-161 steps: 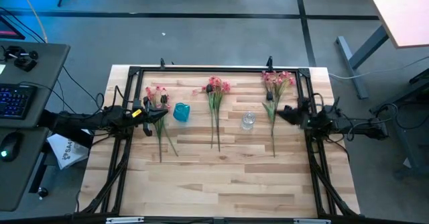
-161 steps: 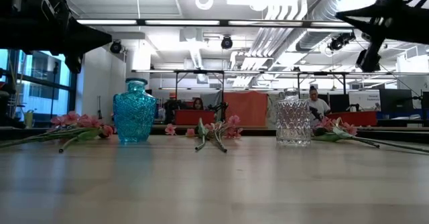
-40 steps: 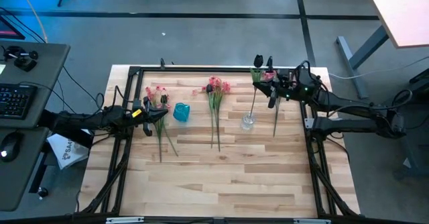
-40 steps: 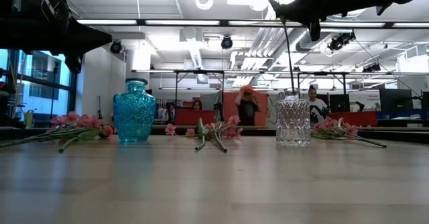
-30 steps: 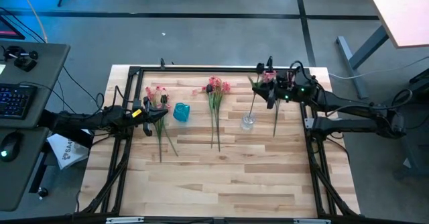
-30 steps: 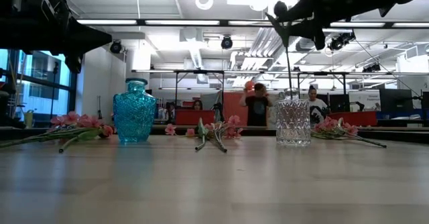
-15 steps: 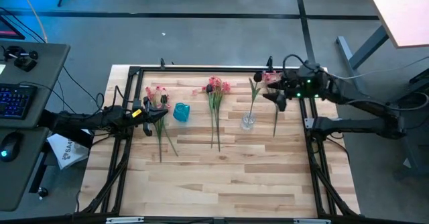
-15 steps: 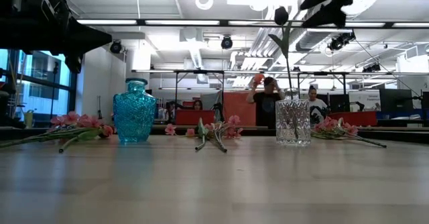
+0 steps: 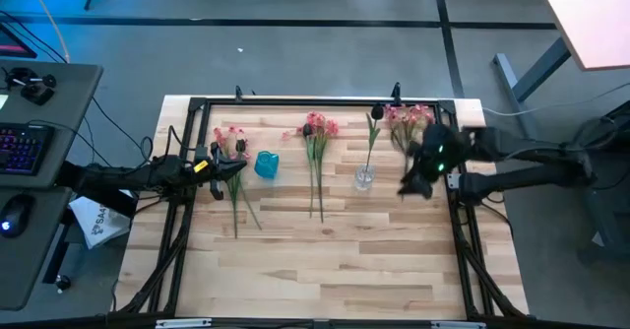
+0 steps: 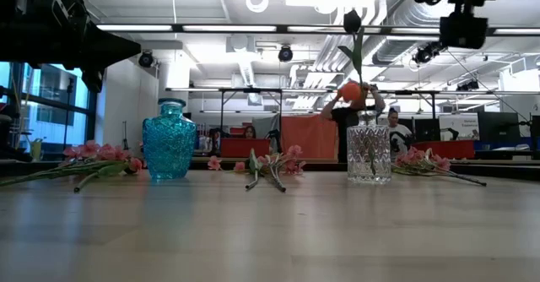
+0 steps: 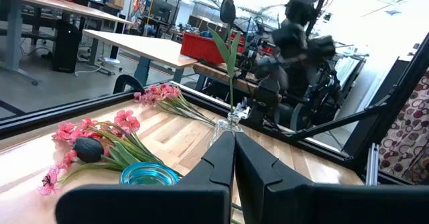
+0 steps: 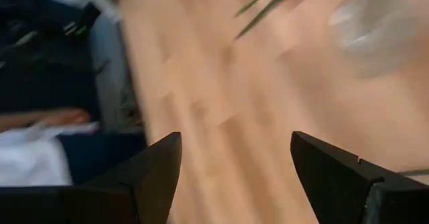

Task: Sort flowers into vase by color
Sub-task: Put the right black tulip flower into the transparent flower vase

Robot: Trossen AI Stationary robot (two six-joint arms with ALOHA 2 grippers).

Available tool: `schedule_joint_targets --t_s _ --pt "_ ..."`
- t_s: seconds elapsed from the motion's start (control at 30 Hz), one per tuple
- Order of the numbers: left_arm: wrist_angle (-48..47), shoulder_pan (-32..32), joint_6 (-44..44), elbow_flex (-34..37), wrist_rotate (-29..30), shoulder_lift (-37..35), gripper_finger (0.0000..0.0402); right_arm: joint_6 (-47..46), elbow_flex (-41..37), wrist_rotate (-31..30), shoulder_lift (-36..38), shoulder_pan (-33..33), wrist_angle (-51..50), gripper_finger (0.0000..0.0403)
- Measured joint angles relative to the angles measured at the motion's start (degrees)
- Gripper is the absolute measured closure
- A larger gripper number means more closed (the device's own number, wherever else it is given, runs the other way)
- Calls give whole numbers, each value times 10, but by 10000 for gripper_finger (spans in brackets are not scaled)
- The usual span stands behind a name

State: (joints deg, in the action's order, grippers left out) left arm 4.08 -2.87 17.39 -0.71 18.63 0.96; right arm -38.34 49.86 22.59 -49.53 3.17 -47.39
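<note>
Between my right gripper's (image 12: 231, 174) two fingers there is only bare wood of the table (image 9: 325, 260); the jaws stand wide apart and hold nothing. This gripper (image 9: 418, 176) hangs over the right part of the table, just beside the clear glass vase (image 9: 364, 178), on the side nearer to my right arm's base. In that vase stands one near-black tulip (image 9: 376, 111), upright, with its green leaf on the stem; in the low view its dark head (image 10: 352, 20) rises high above the vase (image 10: 369, 154). Beyond my right gripper, toward the far edge of the table, lies a bunch of pink flowers (image 9: 409, 120), flat on the wood.

My left gripper (image 11: 234, 158) is closed, the two fingers pressed together with nothing between them. It (image 9: 228, 168) waits at the left side of the table, above another bunch of pink flowers (image 9: 231, 140). Just beside it, toward the middle, stands the blue vase (image 9: 266, 164), and I cannot see any flower in it. Farther on, between the blue vase and the glass one, lies a third bunch (image 9: 316, 132), pink sprays together with a dark tulip (image 11: 88, 148).

In the room behind the table, a person (image 10: 354, 113) holds an orange object near the head.
</note>
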Motion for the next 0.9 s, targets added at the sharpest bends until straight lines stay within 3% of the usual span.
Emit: schedule_joint_targets --t_s 0.17,0.23,0.37,0.6,0.9 --pt "0 0 0 0 0 0 401 -155 -42 -11 -55 -161 204 128" --pt "0 0 0 0 0 0 401 -197 -41 -48 -96 -208 285 128" --pt "0 0 0 0 0 0 401 -254 0 -128 -201 -253 354 128" --pt "0 0 0 0 0 0 401 -254 168 -166 -413 -235 333 128" --pt "0 0 0 0 0 0 401 -257 413 -268 -625 -146 116 128"
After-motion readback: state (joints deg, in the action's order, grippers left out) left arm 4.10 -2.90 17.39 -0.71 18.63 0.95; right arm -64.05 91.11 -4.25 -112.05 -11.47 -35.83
